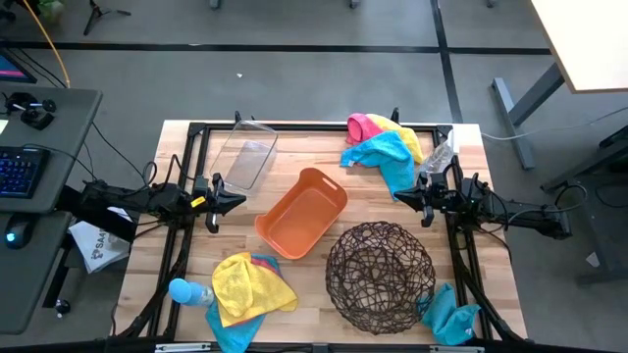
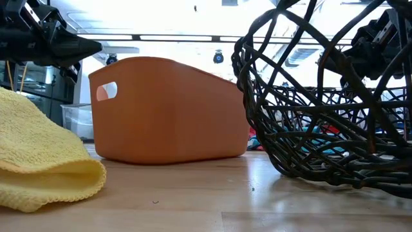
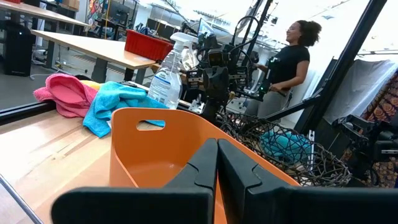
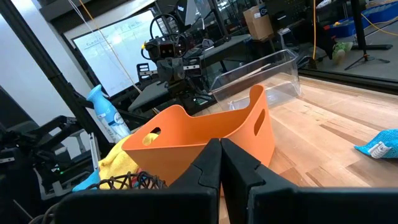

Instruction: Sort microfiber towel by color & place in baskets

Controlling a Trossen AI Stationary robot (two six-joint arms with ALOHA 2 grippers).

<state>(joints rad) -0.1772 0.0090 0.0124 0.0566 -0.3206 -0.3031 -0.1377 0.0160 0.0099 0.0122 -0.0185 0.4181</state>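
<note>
Towels still unsorted, none gripped. Left gripper (image 1: 228, 193) closed and empty, hovering between clear bin (image 1: 243, 155) and orange tub (image 1: 302, 212); fingers (image 3: 205, 163) pressed together. Right gripper (image 1: 412, 195) likewise closed on nothing, fingers (image 4: 210, 163) touching, beside the far towel heap. Pink towel (image 1: 365, 126), yellow towel (image 1: 409, 135) and blue towel (image 1: 386, 157) piled at far right edge, clear bottle (image 1: 442, 153) just beside. Second yellow towel (image 1: 249, 284) over blue cloth (image 1: 232, 331) at near left, next to blue spray bottle (image 1: 186, 291). Another blue towel (image 1: 451, 316) touching wire basket (image 1: 381, 275). All three baskets empty on table (image 1: 157, 257). Person (image 3: 287, 60) standing beyond.
</note>
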